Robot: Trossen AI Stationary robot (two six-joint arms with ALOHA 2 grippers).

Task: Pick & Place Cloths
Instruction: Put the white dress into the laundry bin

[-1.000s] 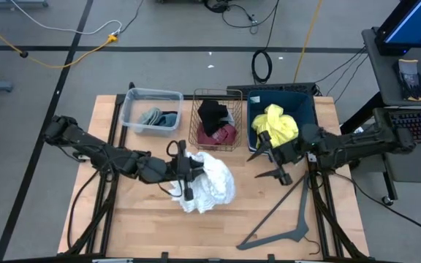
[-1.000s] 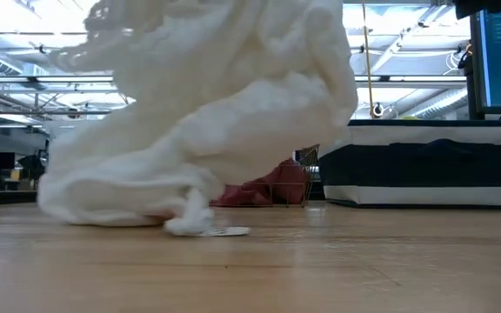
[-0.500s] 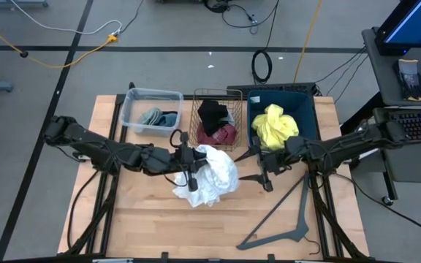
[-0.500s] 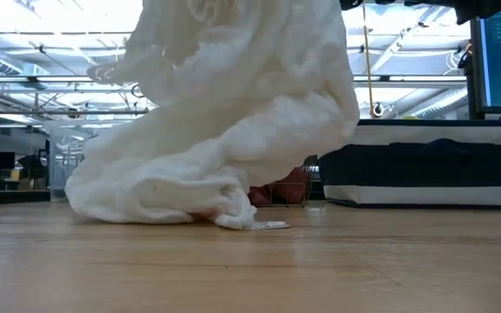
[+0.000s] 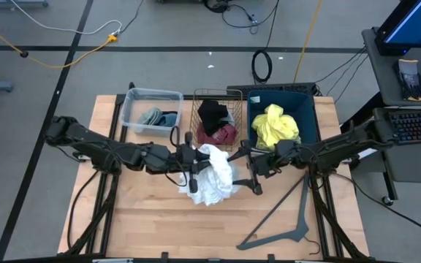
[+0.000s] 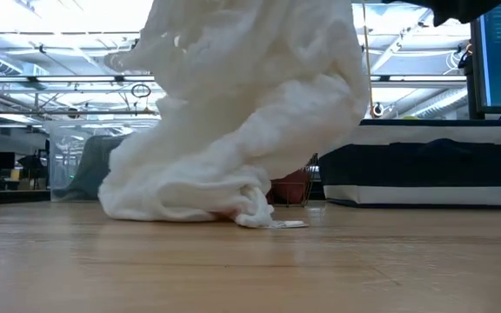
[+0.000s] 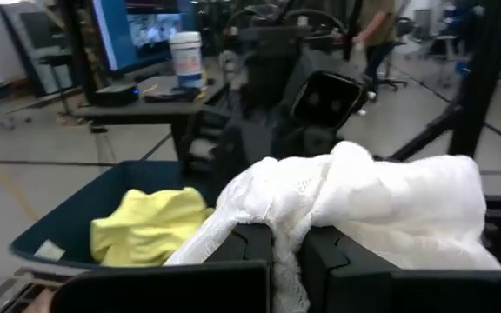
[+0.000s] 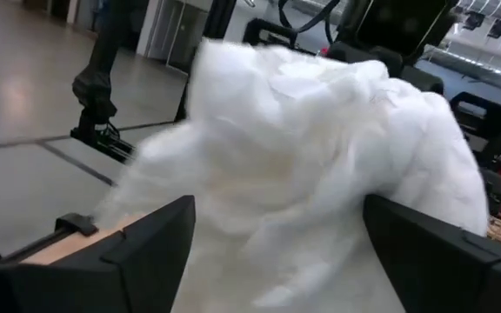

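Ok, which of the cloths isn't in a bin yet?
The white cloth. It hangs from the shut left gripper over the bare table, while the yellow cloth lies in the blue bin.

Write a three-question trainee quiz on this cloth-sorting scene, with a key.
1. True or false: the left end effector is shut on the white cloth.
2. Which container holds the yellow cloth? A) clear tub B) wire basket C) dark blue bin
3. Fill in: the right end effector, fingers spread, faces the white cloth from the side where the grey ____ lies.

Key: 1 true; 2 C, the dark blue bin; 3 hanger.
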